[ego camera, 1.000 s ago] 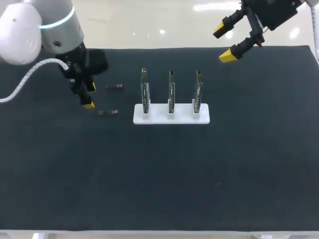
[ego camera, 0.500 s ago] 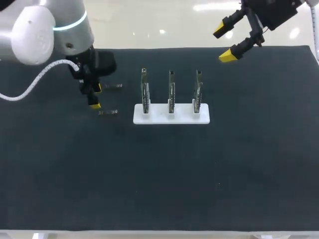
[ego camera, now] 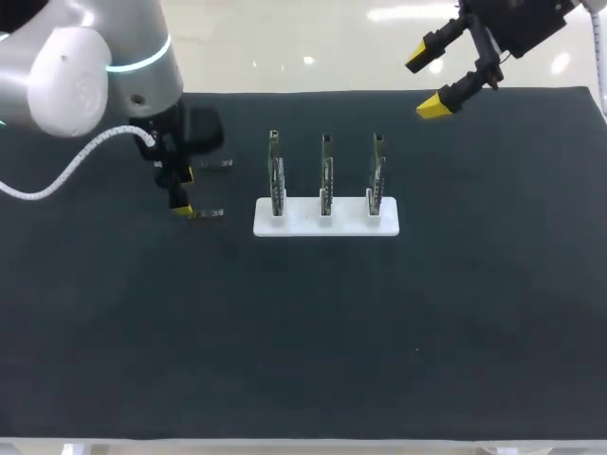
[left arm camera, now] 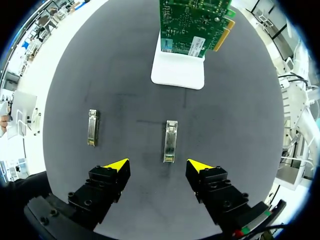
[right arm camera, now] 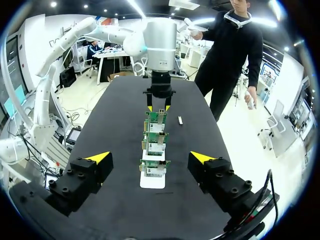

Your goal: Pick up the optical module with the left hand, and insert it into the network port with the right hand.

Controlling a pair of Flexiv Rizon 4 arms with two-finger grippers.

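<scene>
Dark surface [ego camera: 285,332], white stand of green circuit cards [ego camera: 303,224]. Left pincer [left arm camera: 157,165] and right pincer [ego camera: 426,82] both gaping, empty; left wrist view catches the slim silver optical module [left arm camera: 170,141] just ahead.

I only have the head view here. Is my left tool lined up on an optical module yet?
Observer: Yes, the left wrist view shows one optical module centred just ahead of the open left tool, untouched.
Operator: Where's the other one?
Observer: The second module lies off beside that tool, not in line with it.
Operator: And my right tool?
Observer: The right tool faces straight down the row of boards, end-on.
</scene>
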